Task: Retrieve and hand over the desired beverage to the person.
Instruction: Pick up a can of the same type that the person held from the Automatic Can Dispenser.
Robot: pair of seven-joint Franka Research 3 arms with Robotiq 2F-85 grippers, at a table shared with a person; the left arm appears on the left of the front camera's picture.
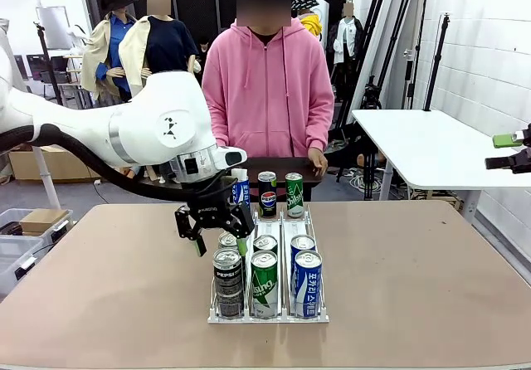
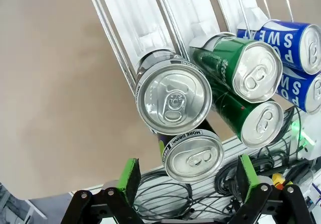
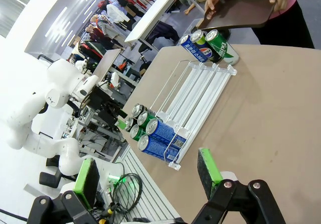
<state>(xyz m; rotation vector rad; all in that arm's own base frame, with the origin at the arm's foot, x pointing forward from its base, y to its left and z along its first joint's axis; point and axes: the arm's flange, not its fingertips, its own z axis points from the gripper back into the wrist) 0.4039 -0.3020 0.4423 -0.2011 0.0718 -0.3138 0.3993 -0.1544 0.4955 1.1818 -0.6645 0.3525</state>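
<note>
Two open end effectors: left end effector (image 1: 221,244) above PEPSI can (image 1: 228,280), right end effector (image 3: 148,176) well apart.

The black can (image 1: 228,280) at the near left of the rack (image 1: 268,318) reads "PEPSI" down its side. The blue can (image 1: 307,284) at the near right carries white Korean lettering, "포카리스웨트". In the left wrist view, a dark-banded can (image 2: 194,156) has "MORE DRINK" around its top rim, and a blue can on its side (image 2: 287,46) shows "SWE" and "PO". The green cans' lettering is too unclear to read.
</note>
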